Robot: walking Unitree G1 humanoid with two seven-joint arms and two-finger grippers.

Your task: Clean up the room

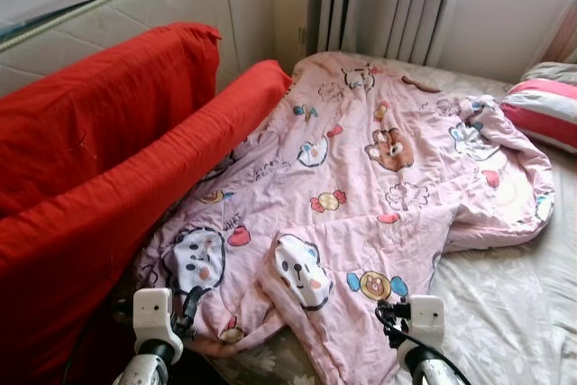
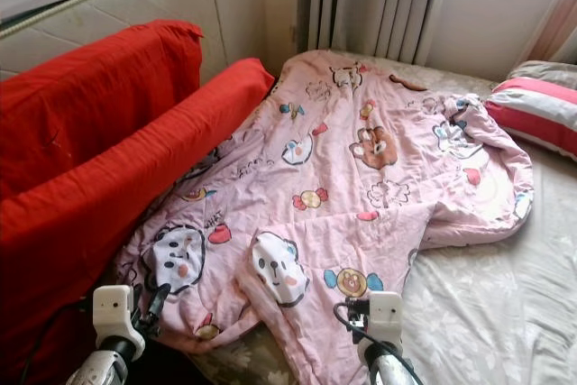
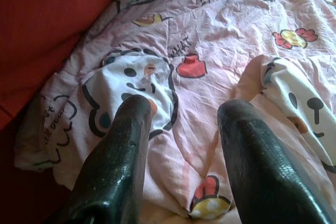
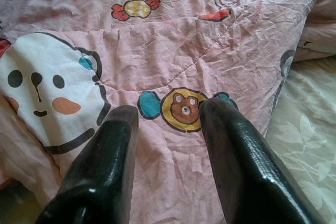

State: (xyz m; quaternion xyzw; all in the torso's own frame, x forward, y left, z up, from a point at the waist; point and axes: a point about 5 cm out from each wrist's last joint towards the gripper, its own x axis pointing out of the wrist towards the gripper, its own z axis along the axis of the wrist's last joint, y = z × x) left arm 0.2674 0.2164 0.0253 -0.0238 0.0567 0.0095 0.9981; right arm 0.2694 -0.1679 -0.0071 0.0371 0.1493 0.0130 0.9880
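— One pink quilt sprawls over the bed, red cushions alongside, curtains behind.

— And the wrists?

— Left gripper spread over a panda print; right gripper parted above a bear candy — both empty.

A home bedroom. A rumpled pink cartoon-print quilt covers the bed at frame centre. A red-and-white striped pillow lies upper right, grey curtains along the top.
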